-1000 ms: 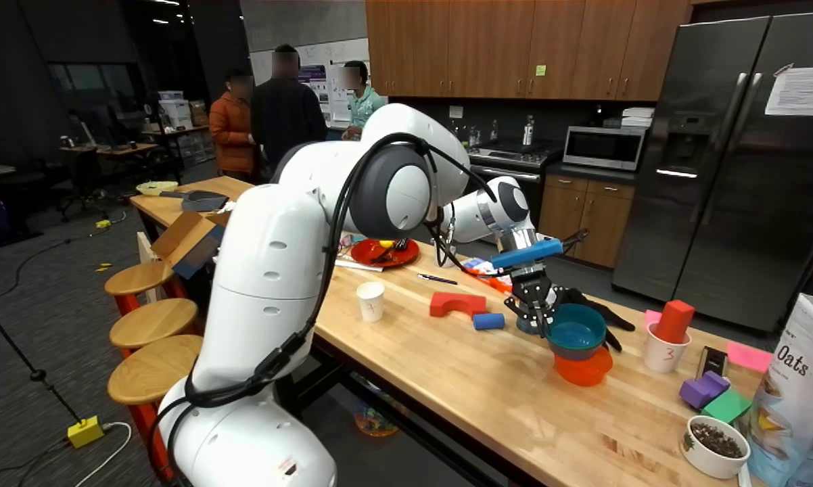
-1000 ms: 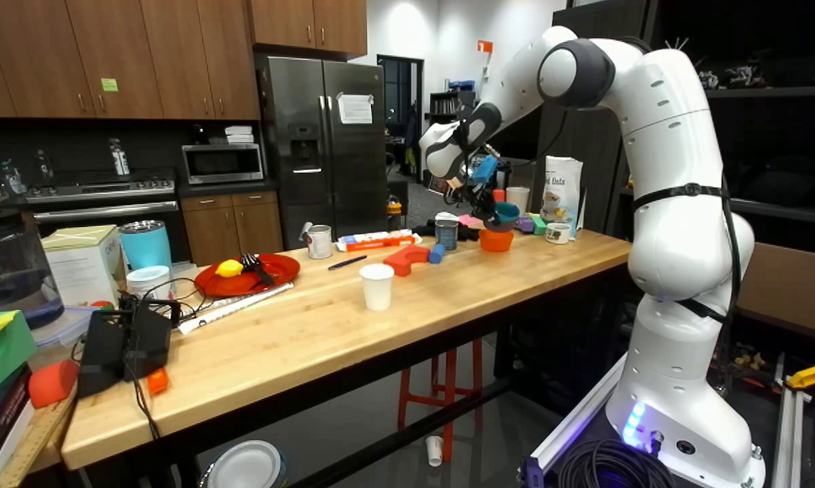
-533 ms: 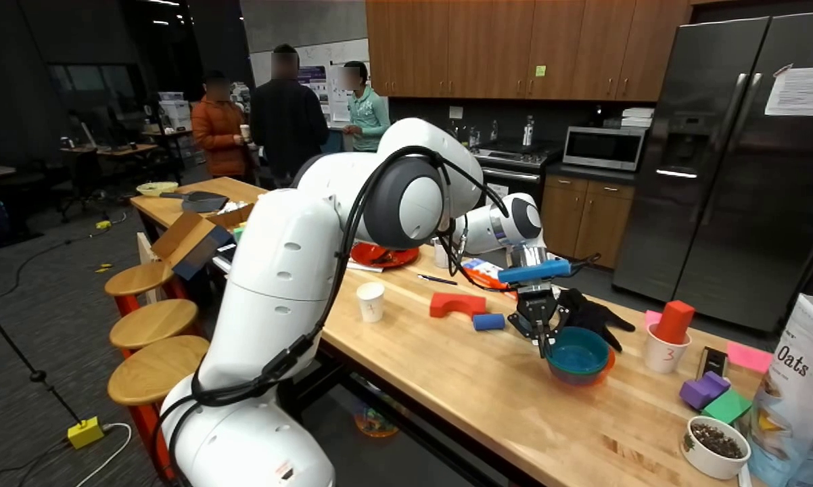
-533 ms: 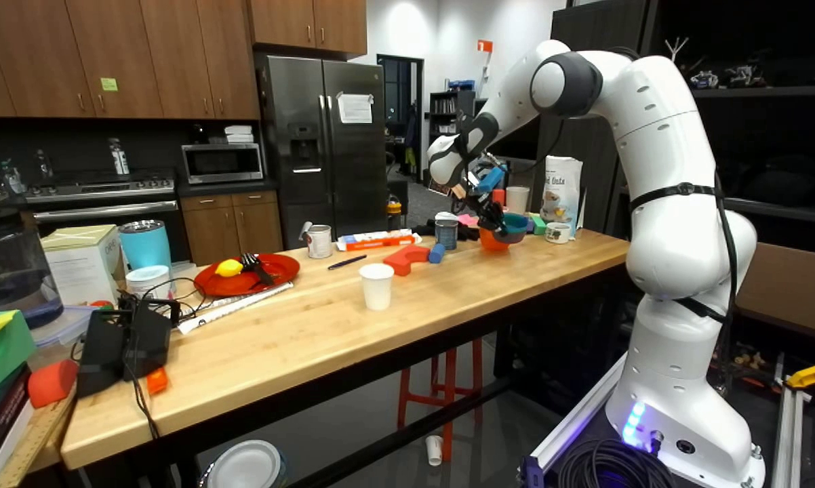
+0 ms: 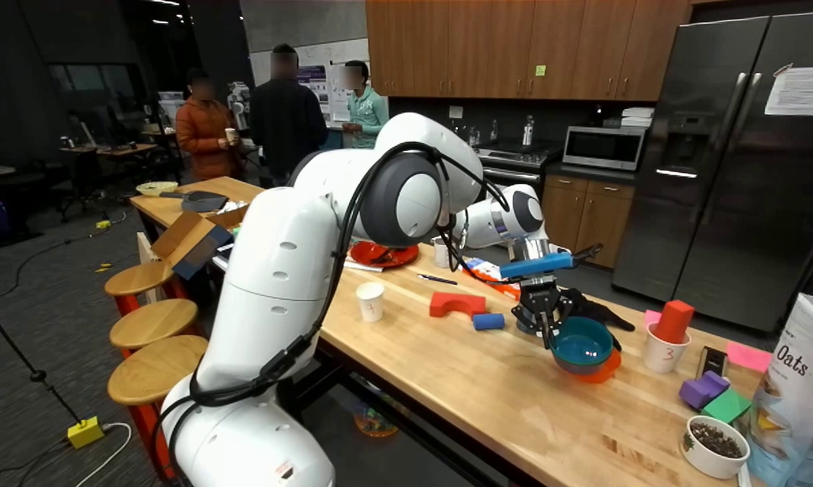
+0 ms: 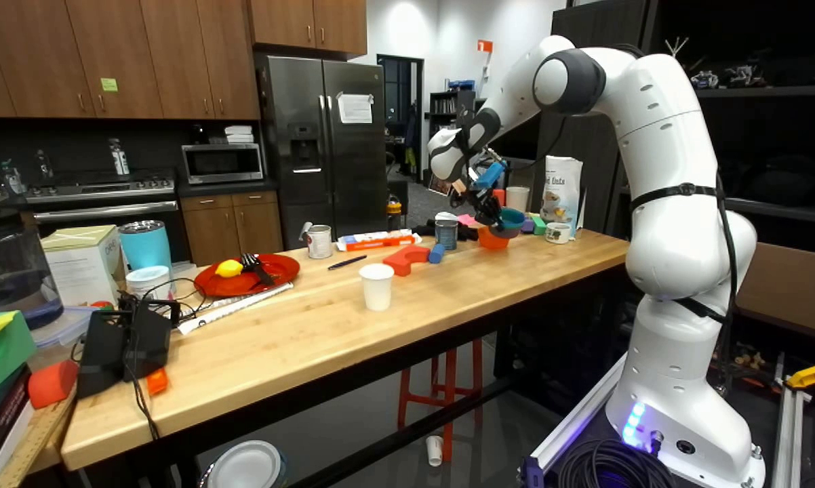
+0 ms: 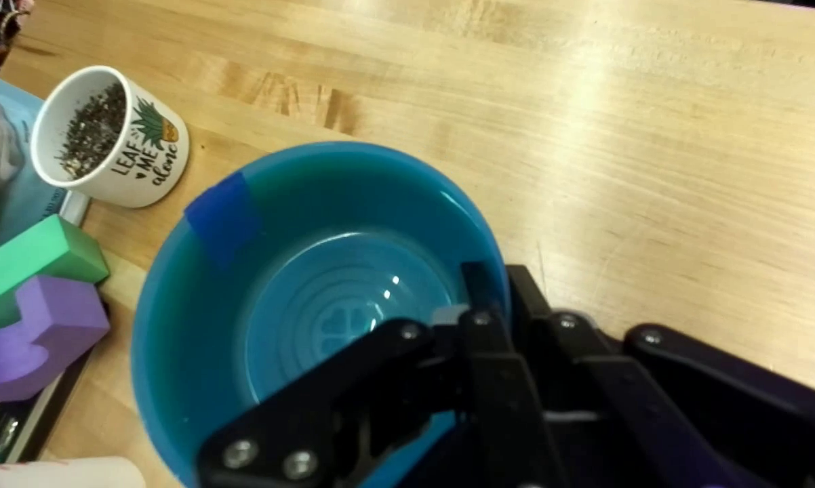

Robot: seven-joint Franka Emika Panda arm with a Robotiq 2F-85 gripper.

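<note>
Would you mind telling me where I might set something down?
The table is bare between the blue cylinder, orange bowl and soil pot. It is crowded around the gripper, held teal bowl and black glove, and beside the oats bag.

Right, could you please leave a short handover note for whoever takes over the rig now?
Fingers: clamped on the rim of the round teal plastic bowl, one inside, one outside.
Things: the teal bowl is held above the light wooden tabletop, partly hiding the round orange plastic bowl in both exterior views; whether they touch I can't tell.
Done: teal bowl gripped.
Left: it's not yet set down or released.
</note>
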